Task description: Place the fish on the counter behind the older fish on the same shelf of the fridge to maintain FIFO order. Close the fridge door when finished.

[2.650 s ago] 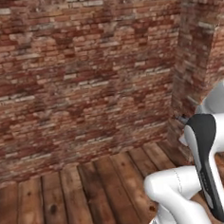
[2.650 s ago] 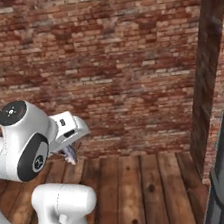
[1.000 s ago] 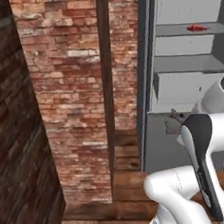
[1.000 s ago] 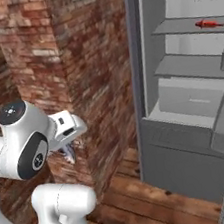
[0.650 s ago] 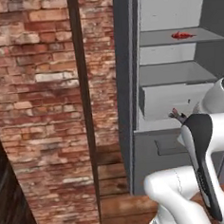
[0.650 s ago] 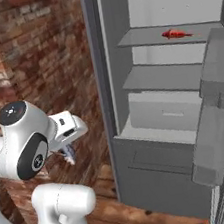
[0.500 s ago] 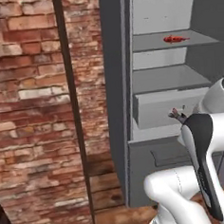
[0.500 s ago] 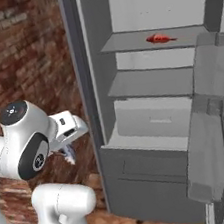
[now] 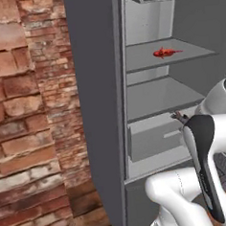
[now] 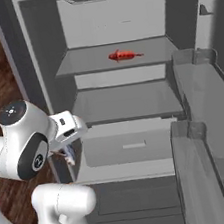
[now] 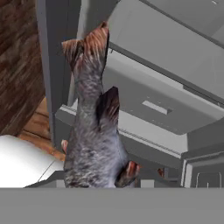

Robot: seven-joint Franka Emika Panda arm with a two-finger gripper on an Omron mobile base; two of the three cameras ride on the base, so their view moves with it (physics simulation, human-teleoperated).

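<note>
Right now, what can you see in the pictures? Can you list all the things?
fridge: one, grey, open, straight ahead
fridge door: one, grey with bin racks, swung open on the right
shelf: one, pale grey, upper fridge, holding the red fish
older fish: one, bright red, lying on that shelf
lower shelf: one, pale grey, under it
drawer: one, grey, below the shelves
brick wall: one, red-brown, left of the fridge
wood floor: brown planks
fish: one, grey-brown, held up in front of the fridge
gripper: one, shut on the fish
</note>
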